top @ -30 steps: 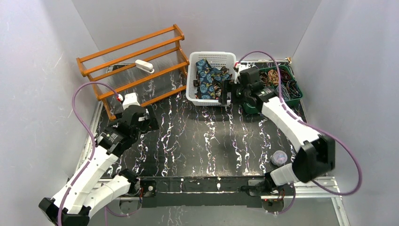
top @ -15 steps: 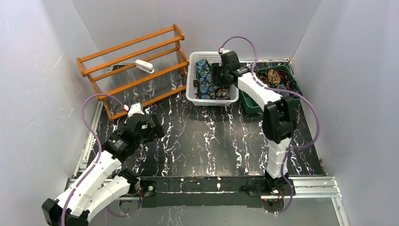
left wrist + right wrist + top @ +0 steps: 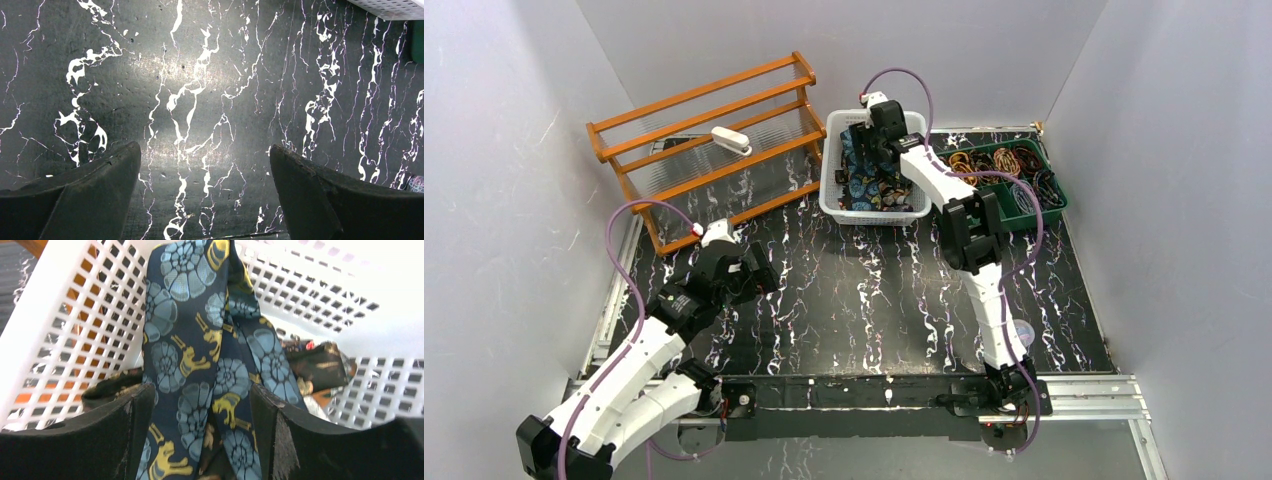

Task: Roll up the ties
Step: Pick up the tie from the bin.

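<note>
Toward the left, the left gripper (image 3: 205, 165) hovered, jaws apart and empty, over the black marbled tabletop (image 3: 874, 290). Farther right, the ties (image 3: 871, 170) lay heaped in the white basket (image 3: 864, 212), where the right gripper (image 3: 200, 412) reached in, jaws apart astride a blue paisley tie (image 3: 195, 355) but not clamped on it. No tie looked rolled or even laid out, so nearly all the work seemingly remained.

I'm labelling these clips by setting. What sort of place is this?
Probably a robot lab test cell, not a home: plain pale panels box in a marble-patterned table, a left arm and right arm are bolted to its near rail, and a white basket of ties sits staged as props.
</note>
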`<state>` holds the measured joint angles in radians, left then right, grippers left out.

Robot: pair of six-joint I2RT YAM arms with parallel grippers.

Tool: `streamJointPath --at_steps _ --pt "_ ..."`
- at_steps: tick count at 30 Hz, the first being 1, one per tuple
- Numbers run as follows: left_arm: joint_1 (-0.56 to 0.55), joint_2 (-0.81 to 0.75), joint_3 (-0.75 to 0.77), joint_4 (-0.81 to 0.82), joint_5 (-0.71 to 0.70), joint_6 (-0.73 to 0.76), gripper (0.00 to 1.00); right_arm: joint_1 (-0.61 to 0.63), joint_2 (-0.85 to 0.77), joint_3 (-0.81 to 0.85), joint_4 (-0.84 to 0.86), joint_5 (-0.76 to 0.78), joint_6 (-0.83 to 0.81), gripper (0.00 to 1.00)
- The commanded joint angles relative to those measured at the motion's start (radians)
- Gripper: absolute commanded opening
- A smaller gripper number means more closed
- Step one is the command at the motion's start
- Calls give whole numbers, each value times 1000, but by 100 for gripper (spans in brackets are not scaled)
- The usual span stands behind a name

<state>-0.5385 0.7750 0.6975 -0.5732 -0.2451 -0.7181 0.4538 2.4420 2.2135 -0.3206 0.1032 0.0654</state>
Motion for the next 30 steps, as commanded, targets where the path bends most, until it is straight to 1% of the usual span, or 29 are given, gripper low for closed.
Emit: streamJointPath --at_steps 1,3,5,9,10,12,15,16,17,21,22,23,24,25,27,30 --pt "3 14 -21 9 -4 -1 98 0 77 120 81 -2 -92 76" --pt "3 24 -26 11 -1 0 98 0 114 145 83 2 -114 74" --pt "3 34 -27 16 4 1 98 2 130 159 86 11 -122 69" --pt "3 43 -27 17 5 7 98 2 125 126 146 26 -147 56" --pt "3 45 -25 17 4 8 98 2 129 130 151 32 -149 47" --pt "3 48 -29 18 4 8 98 2 131 133 149 28 -149 38" --pt "3 50 -33 18 8 5 98 8 115 140 142 51 -139 13" --pt "3 50 -33 18 11 4 99 9 100 135 149 56 -139 4" --pt "3 49 -33 18 15 4 98 9 88 134 155 53 -137 1" --pt "3 43 -30 18 16 1 98 8 36 139 143 46 -129 1" --pt "3 40 -30 18 18 -1 98 8 22 123 147 50 -130 9" --pt "3 38 -29 18 20 -2 98 8 11 109 150 63 -133 29" --pt "3 36 -29 16 23 -1 98 8 1 92 152 77 -140 41" --pt "3 34 -30 14 26 0 98 8 -6 78 153 93 -147 44" --pt "3 27 -33 10 27 -2 98 3 -11 63 137 144 -156 54" --pt "3 19 -33 1 27 -2 98 -17 -18 39 93 163 -146 57"
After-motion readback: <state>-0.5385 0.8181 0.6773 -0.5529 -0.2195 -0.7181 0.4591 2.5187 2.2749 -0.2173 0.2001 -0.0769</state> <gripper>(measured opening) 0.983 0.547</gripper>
